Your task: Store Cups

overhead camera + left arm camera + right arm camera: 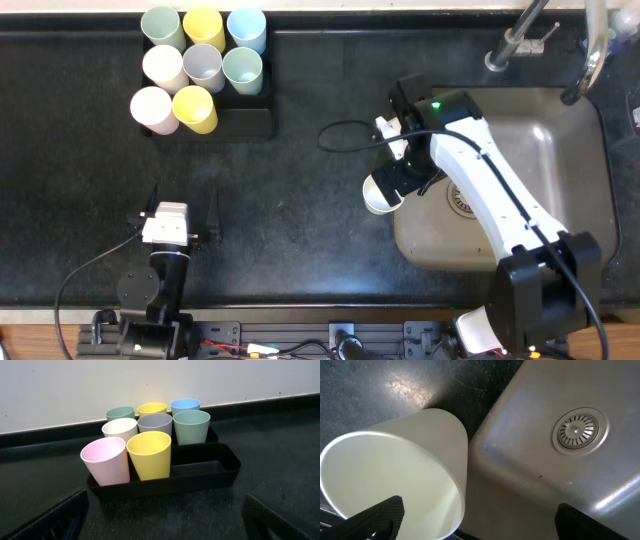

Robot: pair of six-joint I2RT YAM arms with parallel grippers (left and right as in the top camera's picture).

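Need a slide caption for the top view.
Right gripper at a tilted white cup beside the sink; eight cups in the black tray, one slot free.

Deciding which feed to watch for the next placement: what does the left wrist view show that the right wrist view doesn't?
Left wrist view, not the right: the black tray holding eight cups, its front compartment vacant at one end, a pale wall behind. Right wrist view, not the left: a white cup at the sink rim, close by the right gripper, and the drain. Both: the dark countertop.
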